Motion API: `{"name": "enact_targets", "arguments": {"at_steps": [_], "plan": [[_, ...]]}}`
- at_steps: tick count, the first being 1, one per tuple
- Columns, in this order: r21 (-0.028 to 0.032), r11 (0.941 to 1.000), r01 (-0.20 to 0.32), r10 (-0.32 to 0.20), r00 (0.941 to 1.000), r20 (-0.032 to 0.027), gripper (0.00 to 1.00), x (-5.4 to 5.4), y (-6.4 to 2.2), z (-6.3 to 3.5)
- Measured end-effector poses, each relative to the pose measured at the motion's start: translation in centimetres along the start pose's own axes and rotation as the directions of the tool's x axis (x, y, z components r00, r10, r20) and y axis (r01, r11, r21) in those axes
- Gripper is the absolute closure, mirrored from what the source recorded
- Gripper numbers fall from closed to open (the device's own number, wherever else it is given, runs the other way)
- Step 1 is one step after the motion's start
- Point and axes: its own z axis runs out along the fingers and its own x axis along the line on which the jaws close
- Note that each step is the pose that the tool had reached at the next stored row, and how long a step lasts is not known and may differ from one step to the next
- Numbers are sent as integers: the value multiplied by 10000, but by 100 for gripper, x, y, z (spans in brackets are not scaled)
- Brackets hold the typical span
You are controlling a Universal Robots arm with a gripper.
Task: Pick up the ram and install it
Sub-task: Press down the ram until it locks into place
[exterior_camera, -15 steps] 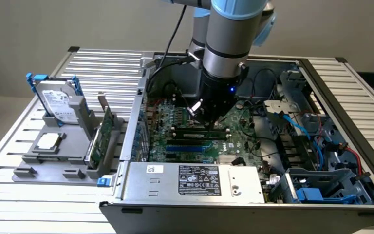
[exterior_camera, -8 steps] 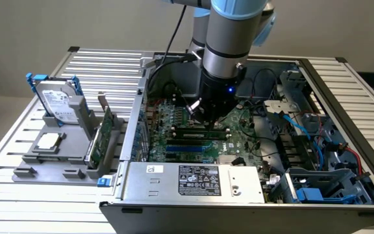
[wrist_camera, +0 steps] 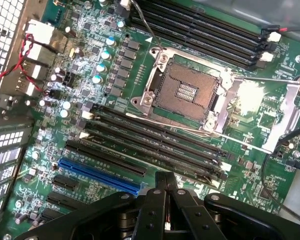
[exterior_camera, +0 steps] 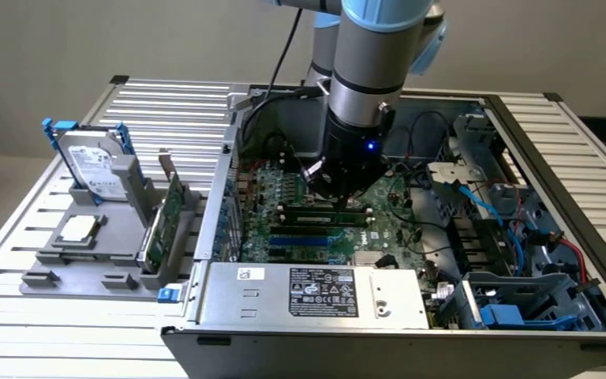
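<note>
We see our tool (wrist_camera: 166, 192) pinched shut, empty, just above the ram (exterior_camera: 327, 214) seated lengthwise in its slot (wrist_camera: 155, 150), directly beneath.

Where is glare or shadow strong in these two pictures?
Wrist view: bright glare on the metal socket bracket washes out its detail; the pincer is a dark shape. Exterior view: even room light, with the case interior behind the arm in shadow.
</note>
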Motion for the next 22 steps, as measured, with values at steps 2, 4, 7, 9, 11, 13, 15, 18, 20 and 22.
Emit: {"name": "enact_targets", "arguments": {"at_steps": [2,4,7,9,11,13,15,18,20,22], "plan": [[16,9998,-201,201,9998,2,89,0,0,0],[41,9993,-381,381,9993,-3,89,0,0,0],[66,9980,-630,630,9980,-23,89,1,0,-1],[56,9968,-794,794,9968,-53,89,0,0,-1],[45,9951,-992,992,9950,-81,89,0,0,-1],[35,9927,-1208,1208,9926,-104,89,0,1,-1],[26,9897,-1431,1431,9896,-126,89,0,1,-1],[14,9842,-1772,1772,9841,-158,89,0,0,-2],[8,9798,-1998,1998,9797,-176,89,0,0,-3],[3,9745,-2243,2242,9744,-181,89,0,0,-3]]}}
